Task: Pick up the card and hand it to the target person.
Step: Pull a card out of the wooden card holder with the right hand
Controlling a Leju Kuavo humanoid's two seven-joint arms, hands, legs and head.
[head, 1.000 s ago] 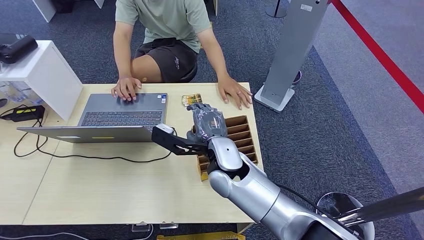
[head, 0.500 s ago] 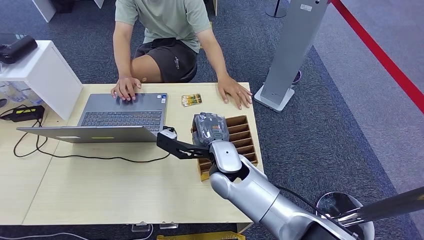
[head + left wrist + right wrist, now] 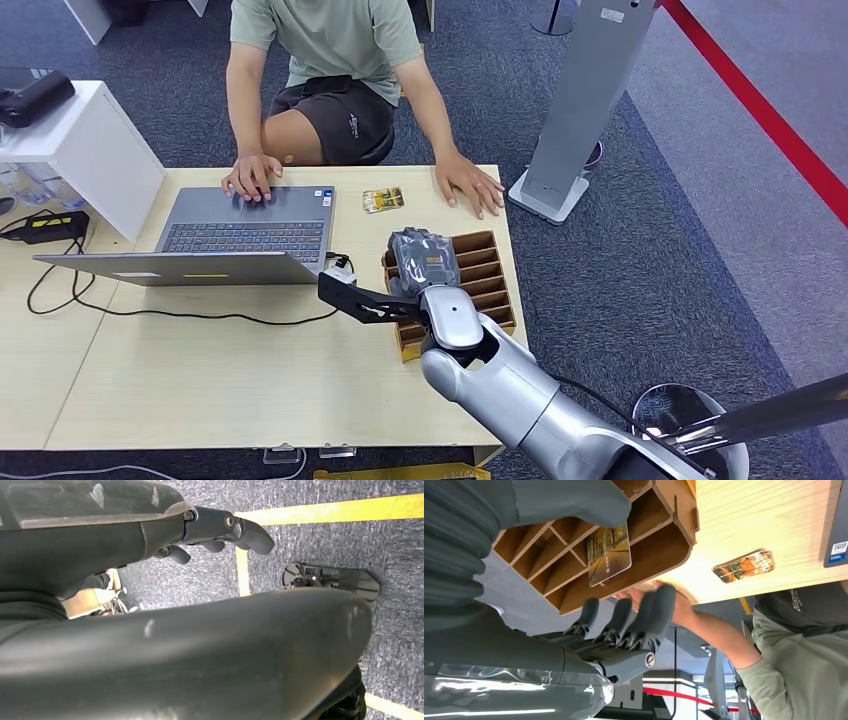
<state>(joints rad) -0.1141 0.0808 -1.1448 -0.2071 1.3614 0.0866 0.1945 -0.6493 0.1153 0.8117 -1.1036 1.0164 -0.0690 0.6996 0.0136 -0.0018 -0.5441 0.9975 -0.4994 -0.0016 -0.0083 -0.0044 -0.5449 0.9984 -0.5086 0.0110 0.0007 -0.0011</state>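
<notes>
Pale wooden table [image 3: 200,380] across the lower frame, open laptop [image 3: 245,225] toward its left, and a person [image 3: 330,60] seated at the far edge with one hand on the laptop and the other flat on the tabletop. Wooden slotted rack [image 3: 490,270] near the table's right edge. Right hand [image 3: 422,258] poised above the rack's far-left slots, fingers [image 3: 649,615] apart and gently curved, holding nothing. Left hand [image 3: 210,535] hanging low beside the body over carpet, fingers loosely curled in, nothing visible between them; hard to say from this angle whether fully closed.

Two cards in sight: one card [image 3: 608,554] standing in a rack slot just beneath the thumb, and a second card on the table [image 3: 383,200] lying flat between laptop and the person's far hand. Possibly the slotted one is the target, given the hand's position over it.

Risks from here, as judgement: thin card edge slipping between thick fingers; thumb catching a divider and dragging or tipping the light rack; card wedging against the slot wall if pulled at an angle; reach toward the person clipping the laptop lid
</notes>
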